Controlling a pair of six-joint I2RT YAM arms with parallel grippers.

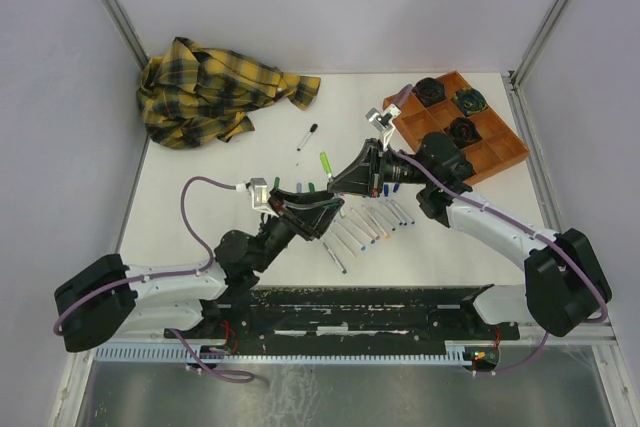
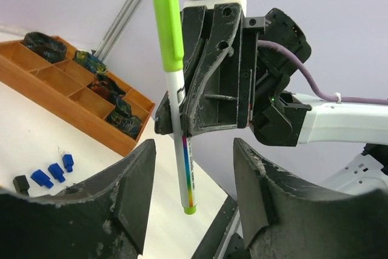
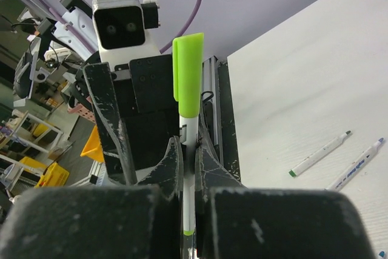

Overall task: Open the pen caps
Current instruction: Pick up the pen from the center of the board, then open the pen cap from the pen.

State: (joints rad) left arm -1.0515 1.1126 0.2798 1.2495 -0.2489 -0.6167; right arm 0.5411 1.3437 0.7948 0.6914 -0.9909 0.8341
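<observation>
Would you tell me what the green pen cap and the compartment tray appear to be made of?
The green pen cap: probably smooth moulded plastic, uniform colour with soft sheen. The tray: seemingly wood or wood-look board, matte orange-brown, flat thin dividers.

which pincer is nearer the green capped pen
Right. The right pincer is shut on the barrel of the green-capped pen; the left pincer is open, facing it without touching.

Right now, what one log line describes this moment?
right claw: shut on white plastic pen barrel | lime-green plastic pen cap: on | left claw: open, facing pen
</observation>
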